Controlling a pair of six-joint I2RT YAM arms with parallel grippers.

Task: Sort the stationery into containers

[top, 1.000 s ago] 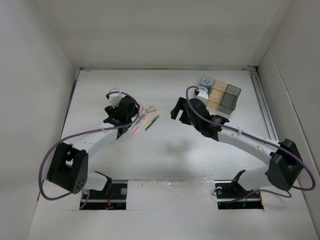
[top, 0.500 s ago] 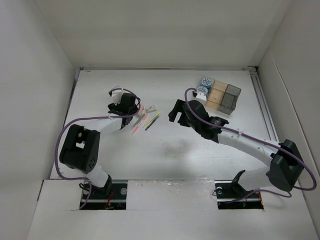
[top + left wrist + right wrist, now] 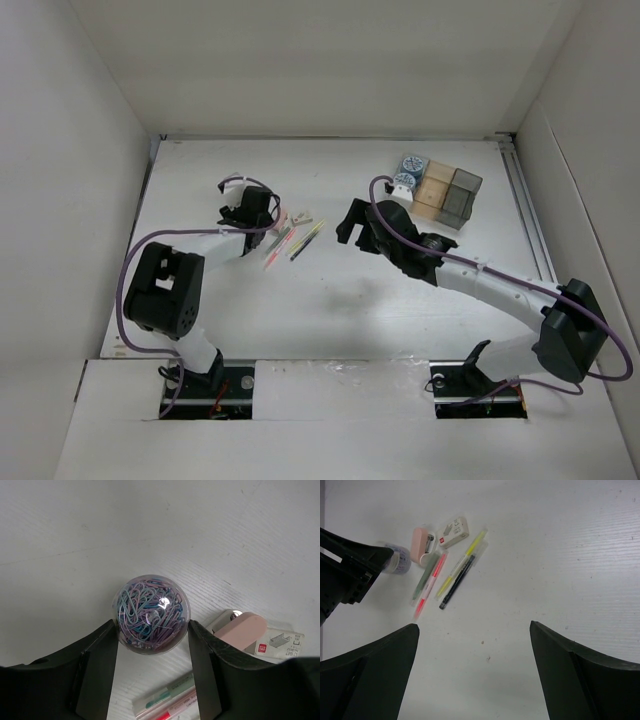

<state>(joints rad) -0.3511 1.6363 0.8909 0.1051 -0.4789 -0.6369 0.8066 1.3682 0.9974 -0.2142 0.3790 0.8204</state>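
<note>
from above, the left arm, elbow tucked near its base, puts the left gripper point(image 3: 262, 212) at the stationery in the worktop's point(image 3: 330, 300) left half, well apart from the containers point(image 3: 441, 190) at the far right corner. its wrist view shows the jaws pressing both sides of the clear paper-clip tub point(image 3: 151, 614), so it is best lifted straight up, clear of the pink block point(image 3: 241, 630) just beside it. in the right wrist view the right gripper point(image 3: 473, 626) hovers spread wide, near the pens point(image 3: 452, 575).

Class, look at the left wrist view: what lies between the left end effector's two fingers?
A clear round tub of pastel paper clips, close against both fingers, shown in the left wrist view.
</note>
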